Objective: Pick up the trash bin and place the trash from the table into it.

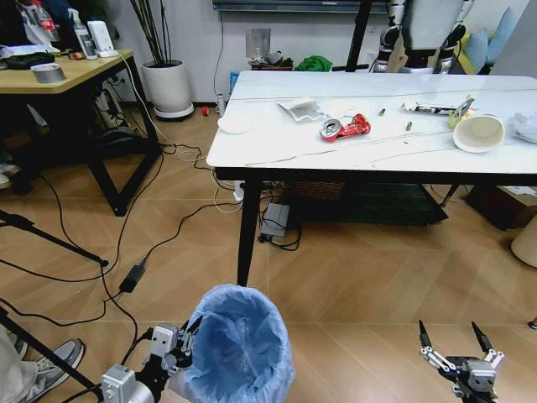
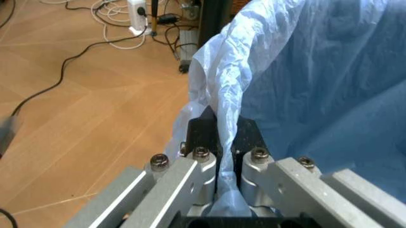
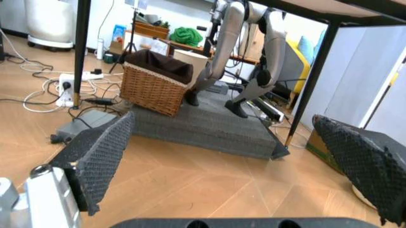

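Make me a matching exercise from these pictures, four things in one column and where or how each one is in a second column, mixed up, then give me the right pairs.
Column one:
1. trash bin
2. left gripper
3. right gripper
4. crushed red can

Column two:
A. lying on the white table
B. open, holding nothing, low over the floor
C. shut on the rim of the blue bag
D. in front of the table, lined with a light blue bag

Right pairs: 1-D, 2-C, 3-B, 4-A.
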